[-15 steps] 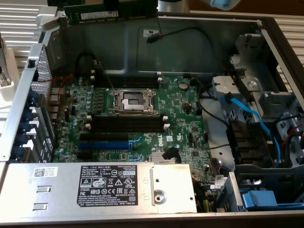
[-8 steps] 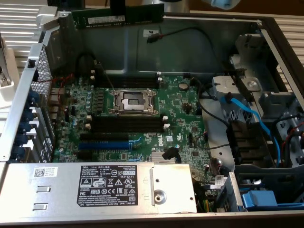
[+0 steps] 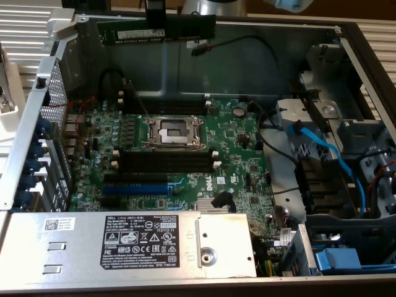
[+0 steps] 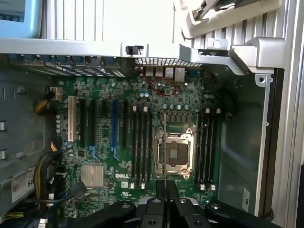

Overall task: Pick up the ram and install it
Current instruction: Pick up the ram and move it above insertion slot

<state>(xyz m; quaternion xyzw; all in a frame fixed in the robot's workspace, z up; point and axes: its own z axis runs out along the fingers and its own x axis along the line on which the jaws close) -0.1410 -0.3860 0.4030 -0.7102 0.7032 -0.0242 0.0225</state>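
The ram (image 3: 124,32) is a long green stick with a white label. It hangs level above the motherboard of the open computer case, and my gripper (image 3: 155,23) is shut on its middle from above. In the wrist view the ram (image 4: 165,142) shows edge-on as a thin line running out from between my fingertips (image 4: 165,187), over the CPU socket (image 4: 173,154). Below lies the green motherboard (image 3: 235,148), with black memory slots (image 3: 164,162) in front of the socket (image 3: 173,132) and more slots (image 4: 206,147) on its other side.
A grey power supply box (image 3: 124,244) fills the near side of the case. Blue cables (image 3: 322,148) and a drive cage (image 3: 346,204) sit at the exterior view's right. A blue slot (image 3: 133,185) and a small heatsink (image 3: 213,207) lie near the black slots.
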